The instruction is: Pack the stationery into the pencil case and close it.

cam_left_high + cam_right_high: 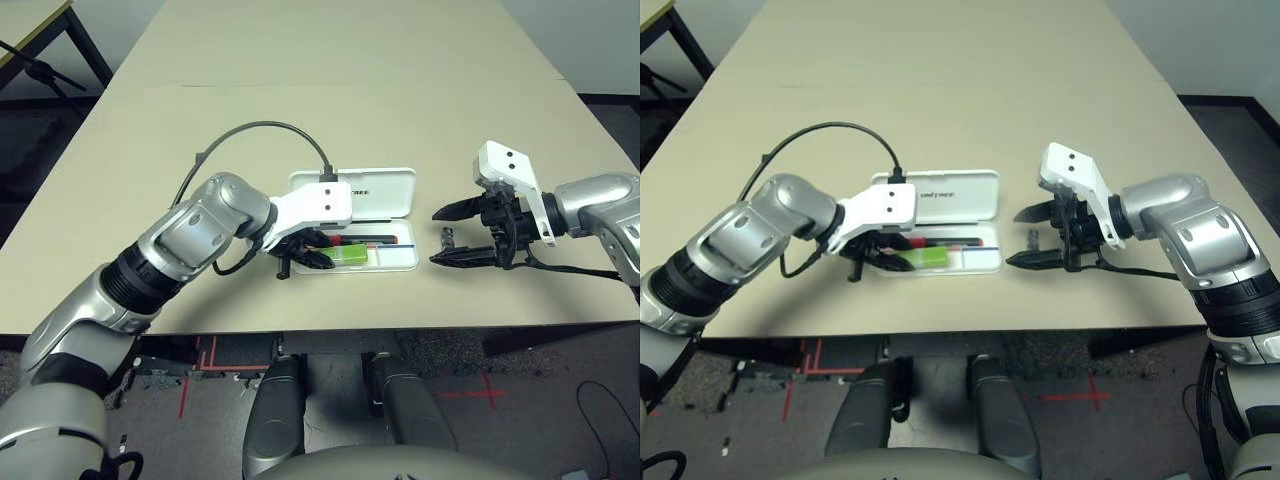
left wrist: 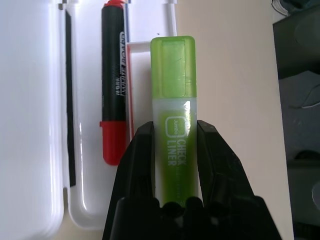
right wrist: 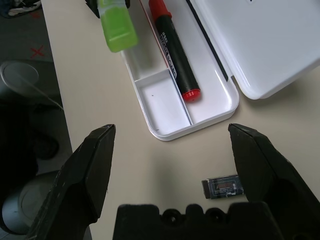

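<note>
The white pencil case point(image 1: 385, 190) lies open mid-table, lid hinged back away from me. In its tray rests the red-and-black marker pen point(image 1: 365, 240). My left gripper point(image 1: 310, 255) is shut on the light-green highlighter point(image 2: 174, 100), holding it along the tray's front rim, beside the marker point(image 2: 114, 90); whether it rests on the rim I cannot tell. Just right of the case a tiny dark grey piece point(image 1: 448, 238) lies on the table. My right gripper point(image 1: 436, 237) stands wide open around it, a finger on either side without touching it point(image 3: 223, 186).
The tray has a small bare compartment point(image 3: 167, 102) at its right end. A black cable point(image 1: 260, 130) loops from my left wrist over the table. The beige table stretches far behind the case; its front edge runs close below both grippers.
</note>
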Motion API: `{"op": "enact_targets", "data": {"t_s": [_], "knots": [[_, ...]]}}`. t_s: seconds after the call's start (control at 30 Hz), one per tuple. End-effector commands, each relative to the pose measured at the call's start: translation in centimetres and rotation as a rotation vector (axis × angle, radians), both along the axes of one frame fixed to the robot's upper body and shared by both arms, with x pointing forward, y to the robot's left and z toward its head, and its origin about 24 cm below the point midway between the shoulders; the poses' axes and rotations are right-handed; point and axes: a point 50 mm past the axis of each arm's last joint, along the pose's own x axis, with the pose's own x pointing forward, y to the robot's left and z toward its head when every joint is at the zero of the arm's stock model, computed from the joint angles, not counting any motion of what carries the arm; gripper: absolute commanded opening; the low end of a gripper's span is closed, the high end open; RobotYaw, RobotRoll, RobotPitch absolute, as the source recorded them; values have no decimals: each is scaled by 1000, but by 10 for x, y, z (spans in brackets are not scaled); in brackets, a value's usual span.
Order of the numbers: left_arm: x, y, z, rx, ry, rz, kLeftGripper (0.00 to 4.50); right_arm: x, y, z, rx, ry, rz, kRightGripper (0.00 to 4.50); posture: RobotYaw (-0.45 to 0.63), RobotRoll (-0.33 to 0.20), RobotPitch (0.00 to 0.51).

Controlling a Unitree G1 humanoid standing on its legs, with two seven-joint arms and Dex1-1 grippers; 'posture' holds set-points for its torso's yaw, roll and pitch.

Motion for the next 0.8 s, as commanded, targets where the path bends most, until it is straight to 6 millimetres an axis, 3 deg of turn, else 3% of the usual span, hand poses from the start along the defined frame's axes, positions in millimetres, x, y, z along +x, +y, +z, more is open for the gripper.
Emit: {"op": "enact_targets", "data": {"t_s": [0.03,0.7,0.8], "knots": [[4,-1,-5,21,-2,-7,1074,-3,1,-3,-24,5,10,4500,-9,0,169],[13,-8,-11,27,-18,-4,1074,-4,1,-7,-36,3,3,4500,-24,0,175],[11,-6,-10,29,-13,-8,2133,-4,1,-7,-36,2,2,4500,-22,0,172]]}}
